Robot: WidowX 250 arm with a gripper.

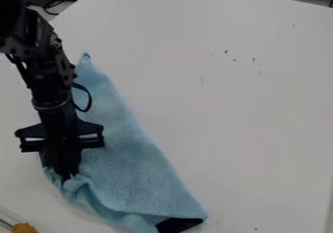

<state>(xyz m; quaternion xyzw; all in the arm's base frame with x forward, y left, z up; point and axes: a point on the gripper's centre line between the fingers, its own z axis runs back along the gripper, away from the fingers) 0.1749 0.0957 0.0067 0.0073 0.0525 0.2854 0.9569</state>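
As we look down from the camera view, here's the gripper, low at the left of the worktop, right at the near-left edge of a light blue cloth. Doing this well calls for a light touch, I'd say: a firm pinch on the bunched edge, a slow, level path, and enough lift to free the folds without dragging the rest askew. Watch that lower corner too, where a black patch shows; a snag there could twist the fabric. And the jaws? Drawn close together, tips down, they look to be pinching a small pucker of the cloth, which spreads in a long slant from beside the arm down to the lower middle.
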